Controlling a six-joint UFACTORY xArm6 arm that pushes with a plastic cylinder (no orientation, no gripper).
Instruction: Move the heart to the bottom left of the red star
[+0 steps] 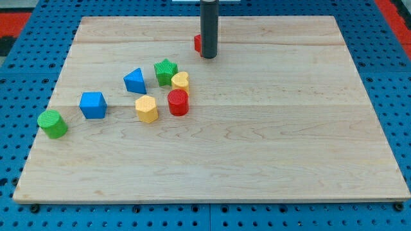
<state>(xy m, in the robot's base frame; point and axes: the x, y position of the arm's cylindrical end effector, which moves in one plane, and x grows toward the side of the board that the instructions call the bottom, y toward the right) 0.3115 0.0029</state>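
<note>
A yellow heart lies left of the board's middle, touching a green star on its upper left and close above a red cylinder. A red block, mostly hidden behind my rod, sits near the view's top; its shape cannot be made out. My tip rests on the board just right of that red block, above and to the right of the heart.
A blue triangular block, a yellow hexagon, a blue cube and a green cylinder lie on the left part of the wooden board. Blue pegboard surrounds the board.
</note>
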